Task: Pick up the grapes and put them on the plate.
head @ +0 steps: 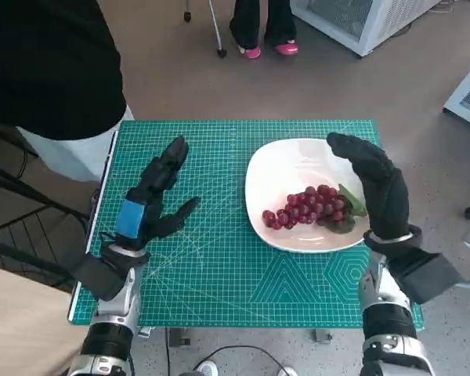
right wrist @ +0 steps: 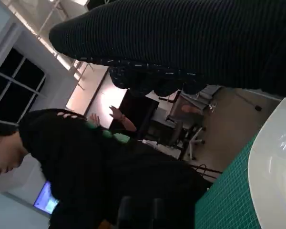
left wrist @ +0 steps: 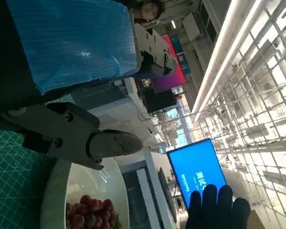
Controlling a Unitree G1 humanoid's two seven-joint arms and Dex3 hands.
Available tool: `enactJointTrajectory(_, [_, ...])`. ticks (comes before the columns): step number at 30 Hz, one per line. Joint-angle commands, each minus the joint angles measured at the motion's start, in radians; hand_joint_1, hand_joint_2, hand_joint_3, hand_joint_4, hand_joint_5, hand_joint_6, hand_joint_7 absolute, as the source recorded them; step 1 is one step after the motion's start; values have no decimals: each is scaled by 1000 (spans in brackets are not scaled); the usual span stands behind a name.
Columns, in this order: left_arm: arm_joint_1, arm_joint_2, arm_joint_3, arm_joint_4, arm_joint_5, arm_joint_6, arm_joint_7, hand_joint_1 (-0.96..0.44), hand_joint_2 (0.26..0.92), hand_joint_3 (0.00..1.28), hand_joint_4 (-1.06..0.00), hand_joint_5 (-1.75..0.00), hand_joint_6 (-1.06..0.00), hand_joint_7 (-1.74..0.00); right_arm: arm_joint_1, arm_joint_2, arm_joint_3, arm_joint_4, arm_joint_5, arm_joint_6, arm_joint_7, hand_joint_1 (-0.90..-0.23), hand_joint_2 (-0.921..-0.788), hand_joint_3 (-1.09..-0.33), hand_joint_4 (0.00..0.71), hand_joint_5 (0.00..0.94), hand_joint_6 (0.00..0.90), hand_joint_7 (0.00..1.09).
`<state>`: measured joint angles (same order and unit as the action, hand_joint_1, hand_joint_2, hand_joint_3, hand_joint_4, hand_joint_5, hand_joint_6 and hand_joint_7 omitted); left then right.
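The grapes [head: 307, 207] lie on the white plate [head: 276, 164], while the left hand [head: 153, 200] and right hand [head: 376, 184] hover spread, holding nothing.

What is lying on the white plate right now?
A bunch of red grapes with a green leaf lies on the plate. The right hand hovers over its right edge, hiding part.

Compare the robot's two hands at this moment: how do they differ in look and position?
The left hand is bare black with blue tape on its back; the right hand wears a black knitted glove. The left hand is over the green mat, apart from the plate; the right hand is over the plate's edge, beside the grapes. Both hold nothing, fingers apart.
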<state>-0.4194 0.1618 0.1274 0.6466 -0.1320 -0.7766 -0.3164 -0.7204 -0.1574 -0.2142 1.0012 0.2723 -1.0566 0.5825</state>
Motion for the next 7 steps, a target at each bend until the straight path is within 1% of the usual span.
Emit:
enactJointTrajectory(1, [10,-3,-3,-17,-4,-13,0,-276,921,270,-292,-4,-350,-21,10,-6,2,2,2,12,12,-499,-921,-550,235,1,242,1])
enactJointTrajectory(7, [10,-4,-3,-19,-8,-8,-4,-280,921,268,-292,-3,-350,-20,10,-5,2,-2,0,9,12,-500,-921,-550,235,1,241,1])
